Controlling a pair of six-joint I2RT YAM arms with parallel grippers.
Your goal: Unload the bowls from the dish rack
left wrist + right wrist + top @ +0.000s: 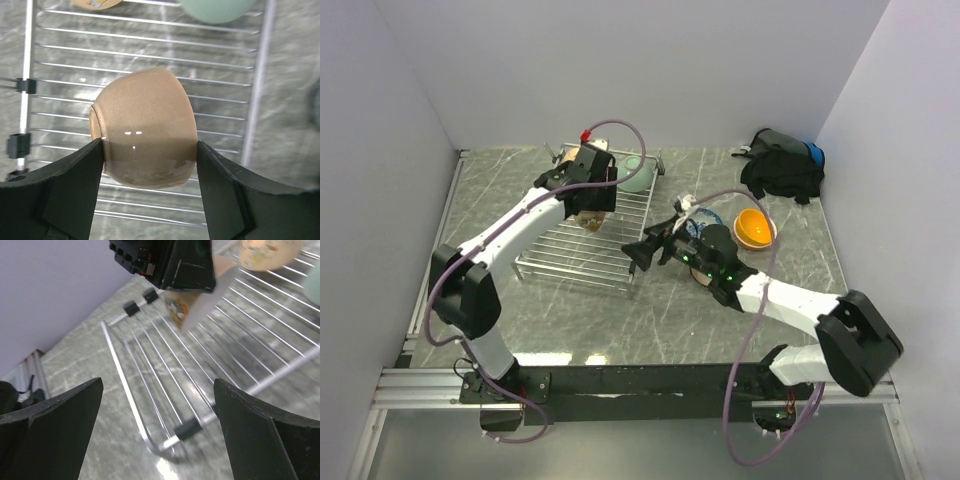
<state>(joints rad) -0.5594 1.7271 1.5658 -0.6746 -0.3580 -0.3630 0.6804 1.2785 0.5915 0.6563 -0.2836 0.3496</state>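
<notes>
The silver wire dish rack [570,262] lies left of centre. My left gripper [590,208] is over it, shut on a tan bowl [145,125]. The bowl is gripped by its sides, tipped on its side above the wires. A pale green bowl [636,173] sits at the rack's far right corner, also in the left wrist view [215,9]. A yellowish patterned bowl [97,3] sits at the rack's far edge. My right gripper [645,252] is open and empty, raised beside the rack's near right corner [167,440]. An orange bowl [754,228] and a blue-patterned bowl [706,217] stand on the table to the right.
A black bag [782,165] lies at the back right. White walls close in the marble table [620,320] at the back and both sides. The right arm stretches across the table's middle right.
</notes>
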